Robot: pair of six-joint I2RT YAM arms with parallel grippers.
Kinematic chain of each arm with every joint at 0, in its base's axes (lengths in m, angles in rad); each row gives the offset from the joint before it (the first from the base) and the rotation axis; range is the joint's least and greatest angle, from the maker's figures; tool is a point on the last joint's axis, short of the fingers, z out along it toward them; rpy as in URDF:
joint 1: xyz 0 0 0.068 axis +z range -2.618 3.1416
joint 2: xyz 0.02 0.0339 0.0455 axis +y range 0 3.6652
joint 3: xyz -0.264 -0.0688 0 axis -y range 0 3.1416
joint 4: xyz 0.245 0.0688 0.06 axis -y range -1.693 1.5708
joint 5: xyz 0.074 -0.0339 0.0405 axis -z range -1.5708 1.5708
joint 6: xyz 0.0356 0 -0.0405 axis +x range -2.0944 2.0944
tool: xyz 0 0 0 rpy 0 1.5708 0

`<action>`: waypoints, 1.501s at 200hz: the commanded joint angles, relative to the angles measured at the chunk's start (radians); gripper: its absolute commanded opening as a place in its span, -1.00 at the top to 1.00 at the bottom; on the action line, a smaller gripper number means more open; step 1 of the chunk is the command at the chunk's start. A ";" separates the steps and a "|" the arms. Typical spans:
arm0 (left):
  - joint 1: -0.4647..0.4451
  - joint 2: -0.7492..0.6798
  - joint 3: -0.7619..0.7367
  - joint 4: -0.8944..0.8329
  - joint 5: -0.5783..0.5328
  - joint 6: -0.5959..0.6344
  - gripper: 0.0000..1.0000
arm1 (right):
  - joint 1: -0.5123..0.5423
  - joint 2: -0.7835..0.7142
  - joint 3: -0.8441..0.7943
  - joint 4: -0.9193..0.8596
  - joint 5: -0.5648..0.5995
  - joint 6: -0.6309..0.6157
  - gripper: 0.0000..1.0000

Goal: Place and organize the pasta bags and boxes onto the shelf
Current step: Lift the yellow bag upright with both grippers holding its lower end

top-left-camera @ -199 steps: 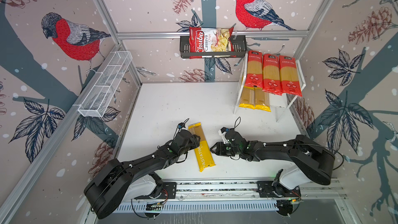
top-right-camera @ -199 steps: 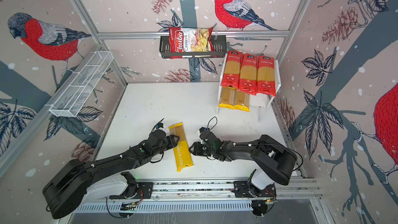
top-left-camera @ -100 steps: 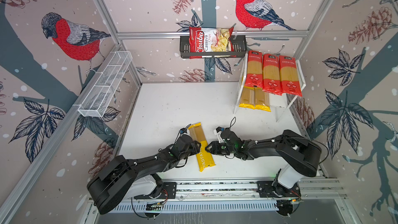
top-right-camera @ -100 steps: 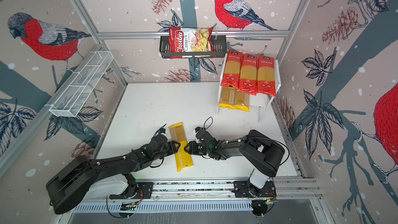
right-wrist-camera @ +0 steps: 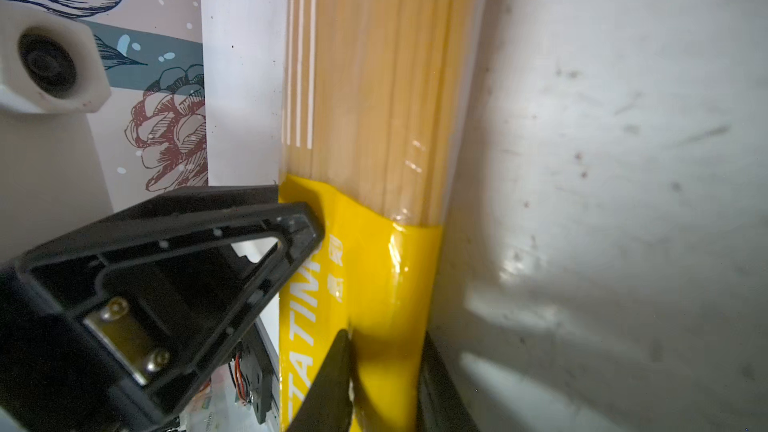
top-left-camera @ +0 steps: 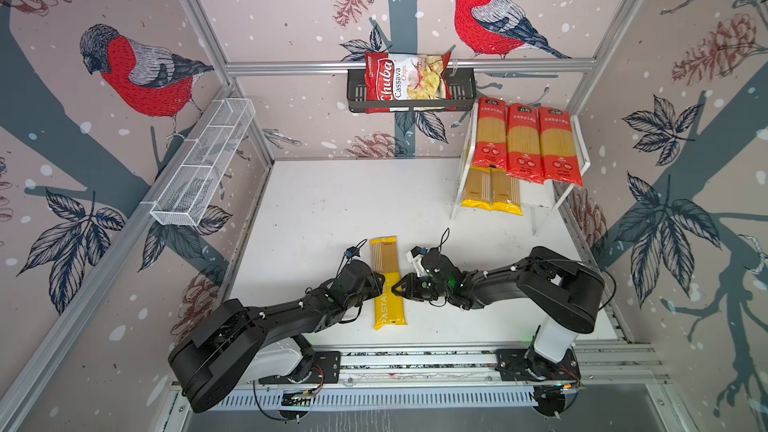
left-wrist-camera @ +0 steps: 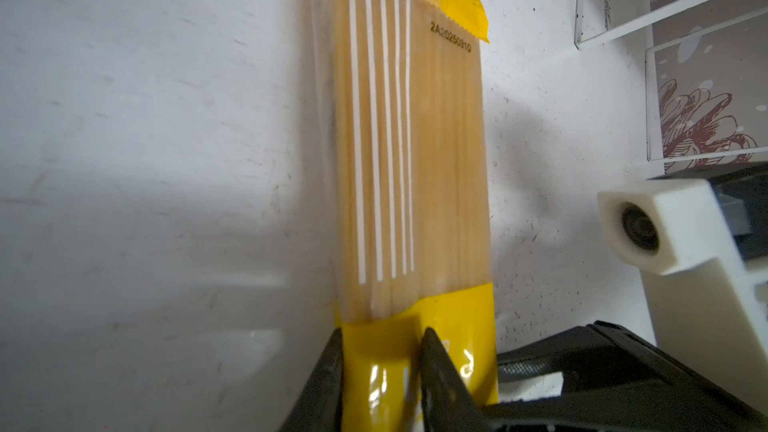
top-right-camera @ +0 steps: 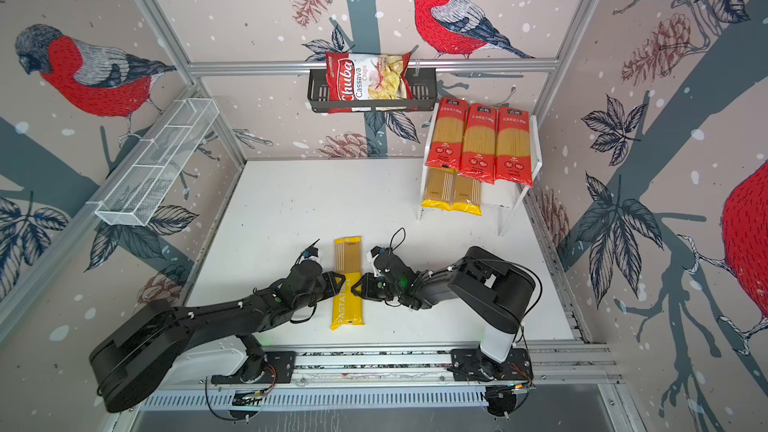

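The left claw (left-wrist-camera: 380,367) has its two black fingers (left-wrist-camera: 328,371) closed on the near-left long edge of the loose packet (top-left-camera: 388,263), with yellow film puckered between them. The right claw (right-wrist-camera: 384,367) mirrors it, pinching the opposite long edge, so the two tips nearly meet across the packet's width. In both top views they bite at about mid-length, where the yellow printed band gives way to the clear window.

The packet lies flat on the table (top-left-camera: 332,201), close to the arms' rail. Its long axis runs from the rail toward the back wall, almost straight. Both claws come in crosswise to that axis, one from each side.

The shelf (top-left-camera: 536,197) stands in the far right corner, well apart from the packet and beyond the right arm's side. Three red packets (top-left-camera: 523,143) fill the top board. Two yellow ones (top-left-camera: 492,193) lie on the lower board, with bare board to their right. All five point the same way as the loose packet.

I judge that the coming move is to straighten the packet where it lies and let go, with little turning needed. The right arm is the nearer one to the shelf, and the left would have to stretch across the middle to reach it.
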 commanded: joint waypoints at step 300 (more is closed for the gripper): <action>0.144 -0.348 0.045 0.149 0.257 0.226 -0.36 | -0.027 -0.478 -0.039 -0.017 0.210 -0.374 1.00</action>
